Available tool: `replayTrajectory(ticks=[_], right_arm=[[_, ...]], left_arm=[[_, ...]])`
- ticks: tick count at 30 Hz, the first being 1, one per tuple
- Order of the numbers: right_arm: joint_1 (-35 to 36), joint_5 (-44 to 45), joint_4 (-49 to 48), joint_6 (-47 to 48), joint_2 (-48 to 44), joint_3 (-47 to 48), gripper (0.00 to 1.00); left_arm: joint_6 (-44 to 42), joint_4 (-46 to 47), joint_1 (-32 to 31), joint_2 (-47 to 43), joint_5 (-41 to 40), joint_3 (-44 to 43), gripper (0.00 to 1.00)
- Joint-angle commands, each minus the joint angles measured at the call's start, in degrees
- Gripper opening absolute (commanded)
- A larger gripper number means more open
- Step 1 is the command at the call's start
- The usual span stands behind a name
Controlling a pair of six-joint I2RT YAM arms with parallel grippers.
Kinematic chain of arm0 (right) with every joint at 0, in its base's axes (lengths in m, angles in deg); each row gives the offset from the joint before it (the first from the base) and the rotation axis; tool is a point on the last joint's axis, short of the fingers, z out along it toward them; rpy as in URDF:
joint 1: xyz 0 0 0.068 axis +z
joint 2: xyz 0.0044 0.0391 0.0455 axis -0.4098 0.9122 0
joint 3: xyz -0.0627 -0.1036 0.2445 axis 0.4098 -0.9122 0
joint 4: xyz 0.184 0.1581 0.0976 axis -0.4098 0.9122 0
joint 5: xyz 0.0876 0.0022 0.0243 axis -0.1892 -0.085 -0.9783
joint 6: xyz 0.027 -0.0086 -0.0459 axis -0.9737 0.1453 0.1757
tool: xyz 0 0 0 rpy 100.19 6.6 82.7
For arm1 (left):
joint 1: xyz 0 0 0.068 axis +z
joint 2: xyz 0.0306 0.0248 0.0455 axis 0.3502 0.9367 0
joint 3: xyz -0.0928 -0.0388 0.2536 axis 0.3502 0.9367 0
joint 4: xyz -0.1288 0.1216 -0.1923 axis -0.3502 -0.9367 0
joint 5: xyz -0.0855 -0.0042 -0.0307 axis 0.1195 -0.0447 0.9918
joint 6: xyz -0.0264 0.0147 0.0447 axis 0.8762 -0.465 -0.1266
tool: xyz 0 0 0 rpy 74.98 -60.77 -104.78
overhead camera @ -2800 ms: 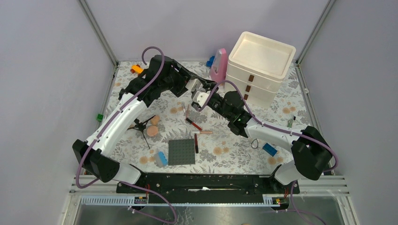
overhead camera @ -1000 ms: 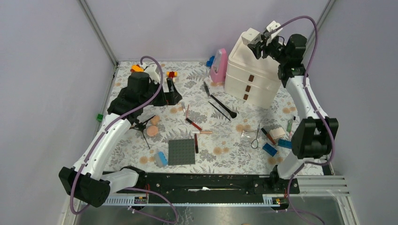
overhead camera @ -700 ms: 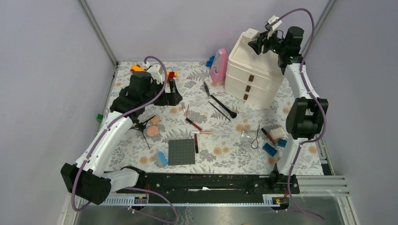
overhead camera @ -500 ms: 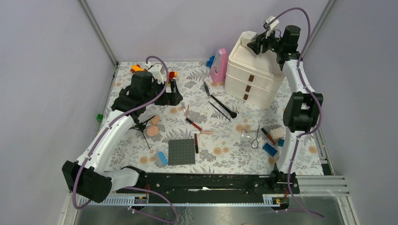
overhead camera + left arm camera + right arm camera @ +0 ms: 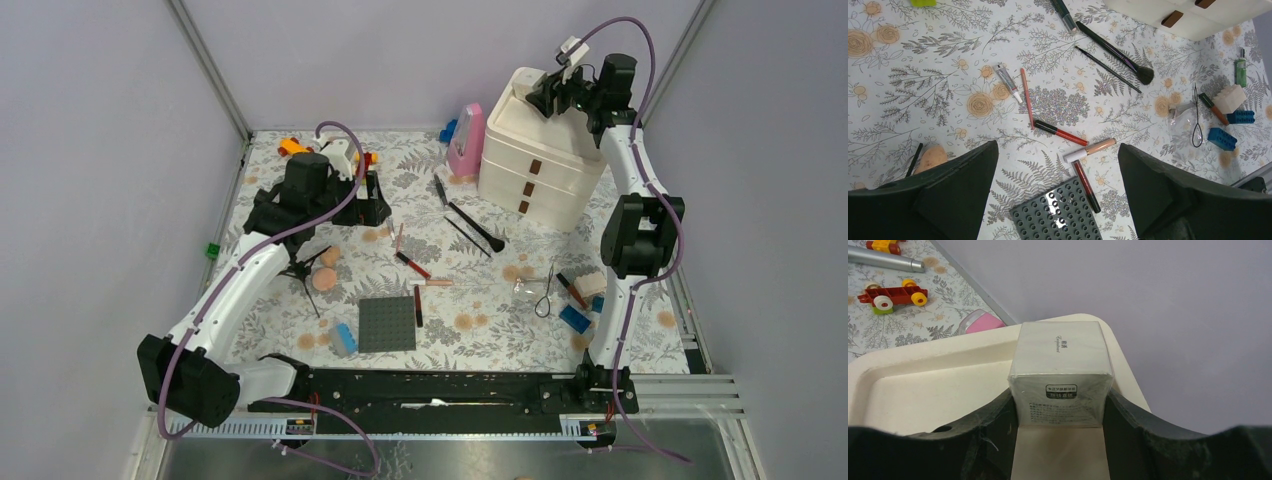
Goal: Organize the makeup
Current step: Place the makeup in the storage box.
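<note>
My right gripper (image 5: 548, 93) is up at the back corner of the cream top tray (image 5: 608, 128), shut on a film-wrapped white cosmetics box (image 5: 1060, 372); both fingers (image 5: 993, 425) press its sides over the tray rim (image 5: 923, 347). My left gripper (image 5: 1058, 146) hangs open above the table with nothing in it. Below it lie a red-and-black lipstick (image 5: 1062, 133), a pale pink stick (image 5: 1092, 149), a dark red stick (image 5: 1086, 186), a thin pink pencil (image 5: 1026, 97), black brushes (image 5: 1115, 52) and a peach puff (image 5: 930, 156). A beige toy brick (image 5: 590, 283) sits at the right.
The three-drawer unit (image 5: 540, 170) stands at the back right with a pink metronome (image 5: 467, 140) beside it. A grey studded plate (image 5: 387, 324), blue bricks (image 5: 575, 318), a black mini tripod (image 5: 300, 268), a toy car (image 5: 895, 295) and a green bottle (image 5: 1240, 72) lie about.
The right gripper has moved far right and back to the top tray with the box still in it. The left arm has crept slightly left.
</note>
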Motion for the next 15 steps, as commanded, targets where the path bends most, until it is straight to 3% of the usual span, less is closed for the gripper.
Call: replayTrajectory(ticks=[1, 15], right_arm=[[0.10, 1.74, -1.03, 1.84, -0.68, 1.21, 0.56], [0.09, 9.35, -9.24, 0.62, -6.86, -4.20, 0.84]], left_arm=[[-1.04, 3.20, 0.17, -0.22, 0.41, 0.36, 0.99], [-0.91, 4.09, 0.17, -1.31, 1.52, 1.94, 0.99]])
